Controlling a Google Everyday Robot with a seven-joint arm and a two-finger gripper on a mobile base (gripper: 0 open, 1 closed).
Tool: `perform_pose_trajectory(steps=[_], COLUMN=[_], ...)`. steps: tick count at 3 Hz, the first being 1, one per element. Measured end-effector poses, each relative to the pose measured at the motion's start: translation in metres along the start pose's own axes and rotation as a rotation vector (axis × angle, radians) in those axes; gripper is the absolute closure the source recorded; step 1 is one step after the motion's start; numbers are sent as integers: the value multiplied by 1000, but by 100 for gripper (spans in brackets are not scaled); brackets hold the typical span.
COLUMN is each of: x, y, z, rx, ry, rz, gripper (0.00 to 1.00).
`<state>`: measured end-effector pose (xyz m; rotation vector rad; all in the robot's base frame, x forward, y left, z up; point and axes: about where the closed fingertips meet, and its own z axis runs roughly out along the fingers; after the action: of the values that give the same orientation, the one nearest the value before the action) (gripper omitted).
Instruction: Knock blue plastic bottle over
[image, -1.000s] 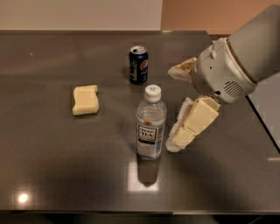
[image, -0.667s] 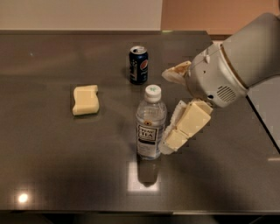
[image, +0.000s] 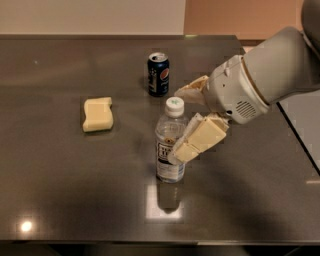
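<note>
The blue plastic bottle (image: 169, 145) stands upright near the middle of the dark table (image: 60, 190). It is clear with a white cap and a white-and-dark label. My gripper (image: 184, 122) comes in from the right, open. Its near cream finger (image: 199, 139) lies against the bottle's right side at label height. The far finger (image: 192, 90) reaches behind the bottle near the cap. The grey arm fills the upper right.
A dark blue Pepsi can (image: 158, 74) stands behind the bottle. A yellow sponge (image: 98, 114) lies to the left. The table's right edge (image: 295, 135) runs close under the arm.
My gripper has moved left toward the bottle, and its near finger now meets the bottle's side. The bottle still stands upright in the same place.
</note>
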<state>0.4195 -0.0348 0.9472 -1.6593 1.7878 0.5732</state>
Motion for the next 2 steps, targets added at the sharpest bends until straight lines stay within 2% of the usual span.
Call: perform_pose_trajectory(steps=[2], x=[0], y=[1], z=[1], rx=[-19], ry=[4], rz=[11], gripper=[64])
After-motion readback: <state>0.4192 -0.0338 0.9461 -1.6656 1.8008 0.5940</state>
